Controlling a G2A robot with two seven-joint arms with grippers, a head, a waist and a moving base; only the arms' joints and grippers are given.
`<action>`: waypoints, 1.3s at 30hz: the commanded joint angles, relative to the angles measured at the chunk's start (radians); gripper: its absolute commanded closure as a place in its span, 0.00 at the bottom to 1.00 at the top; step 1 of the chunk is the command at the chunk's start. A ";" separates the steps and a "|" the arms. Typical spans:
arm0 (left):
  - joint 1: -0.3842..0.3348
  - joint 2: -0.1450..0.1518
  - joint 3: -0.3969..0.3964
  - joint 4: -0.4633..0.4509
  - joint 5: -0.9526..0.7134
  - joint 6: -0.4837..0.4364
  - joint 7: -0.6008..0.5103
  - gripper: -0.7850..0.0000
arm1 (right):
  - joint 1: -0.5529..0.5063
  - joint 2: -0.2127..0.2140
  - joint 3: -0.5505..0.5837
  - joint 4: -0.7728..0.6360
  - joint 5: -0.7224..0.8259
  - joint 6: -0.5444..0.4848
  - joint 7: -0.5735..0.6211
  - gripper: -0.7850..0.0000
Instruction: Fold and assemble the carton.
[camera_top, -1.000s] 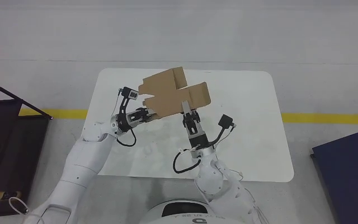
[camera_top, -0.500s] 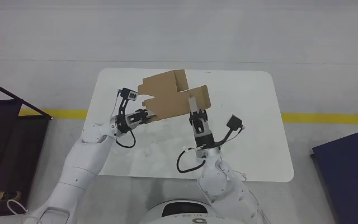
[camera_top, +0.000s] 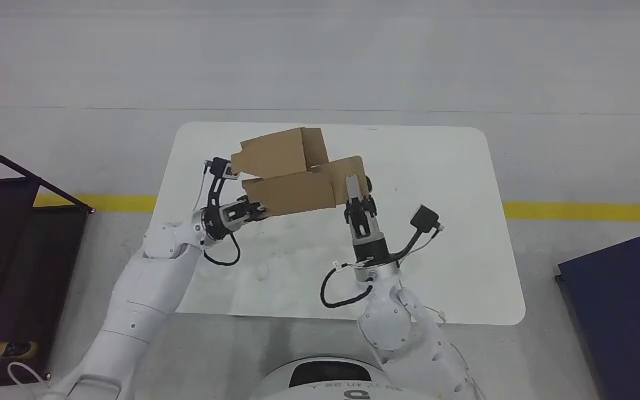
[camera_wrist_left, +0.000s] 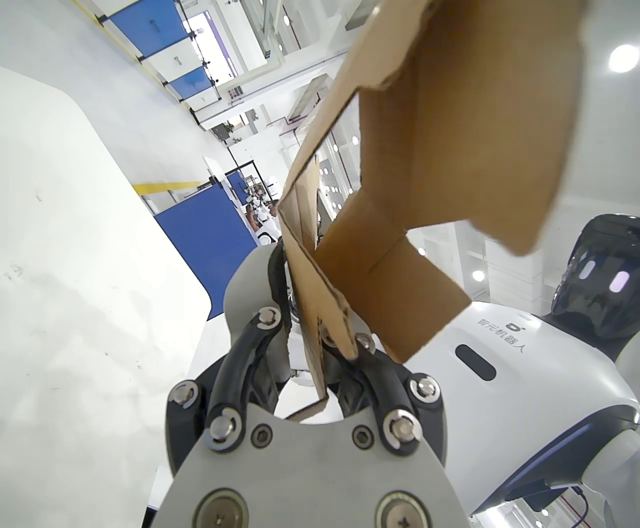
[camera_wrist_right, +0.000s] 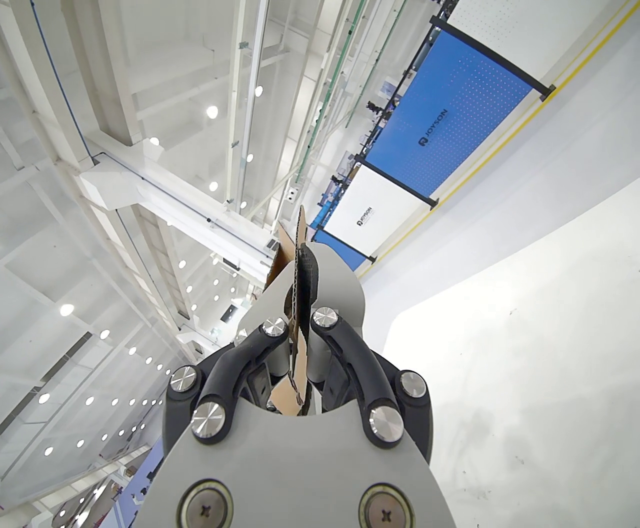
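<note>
A brown cardboard carton (camera_top: 295, 172), partly unfolded, hangs in the air above the white table (camera_top: 440, 170). My left gripper (camera_top: 252, 207) is shut on the carton's left edge; in the left wrist view the cardboard (camera_wrist_left: 430, 150) runs edge-on between the fingers (camera_wrist_left: 345, 345), with flaps spread above. My right gripper (camera_top: 356, 192) is shut on the carton's right end. In the right wrist view a thin corrugated edge (camera_wrist_right: 299, 280) stands pinched in that gripper (camera_wrist_right: 300, 305).
A yellow floor line (camera_top: 570, 211) runs past both sides of the table. A dark blue panel (camera_top: 605, 290) lies on the floor at the right, and a dark frame (camera_top: 40, 190) stands at the left.
The carton has tipped flatter and shifted left, its panels opening apart. The right gripper moved right and farther away along the carton; the left gripper stayed near its place.
</note>
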 joint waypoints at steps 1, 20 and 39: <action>0.001 0.001 -0.001 -0.001 -0.002 -0.001 0.001 0.58 | 0.001 0.000 0.000 0.001 0.001 0.001 0.005 1.00; -0.024 0.009 0.011 0.038 0.003 0.009 -0.009 1.00 | 0.009 0.003 0.010 0.003 0.027 0.042 0.108 1.00; -0.040 0.012 0.022 0.058 -0.071 0.071 -0.071 1.00 | -0.141 0.015 0.174 -0.171 0.075 0.089 -0.112 0.00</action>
